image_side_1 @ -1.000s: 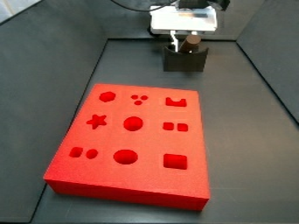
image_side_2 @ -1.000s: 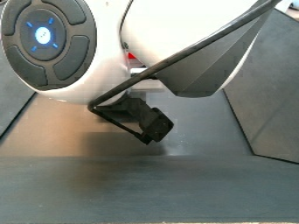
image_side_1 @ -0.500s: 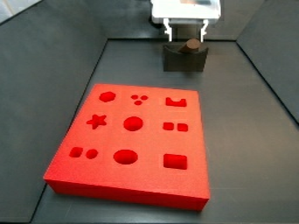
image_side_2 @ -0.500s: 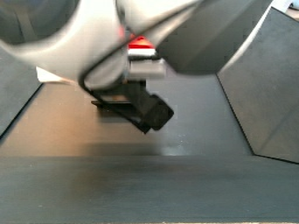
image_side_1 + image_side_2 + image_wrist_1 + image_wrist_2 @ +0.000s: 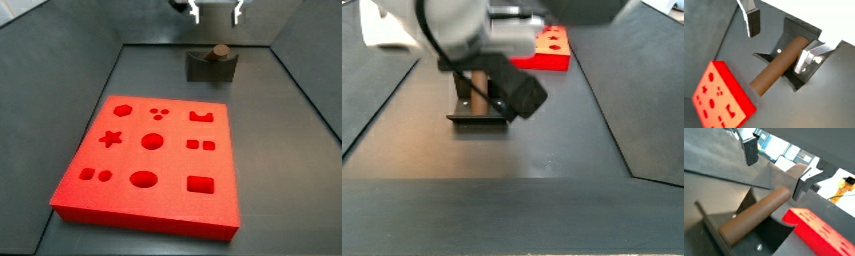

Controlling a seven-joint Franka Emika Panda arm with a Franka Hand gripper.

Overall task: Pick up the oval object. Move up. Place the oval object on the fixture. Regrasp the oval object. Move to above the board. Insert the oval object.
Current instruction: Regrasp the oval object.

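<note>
Lifted clear since a second ago, the gripper (image 5: 214,10) now hangs at twelve o'clock in a side view, above the fixture (image 5: 210,68), jaws spread and empty. The oval object (image 5: 214,50) stands out of the fixture's notch, with the board (image 5: 154,165) toward seven o'clock. In a side view from the opposite end, the fixture (image 5: 480,108) sits partly behind the arm, the board (image 5: 547,50) beyond at one o'clock. In both wrist views the fingers (image 5: 751,21) (image 5: 749,150) flank the oval object (image 5: 781,62) (image 5: 754,214) without touching it.
</note>
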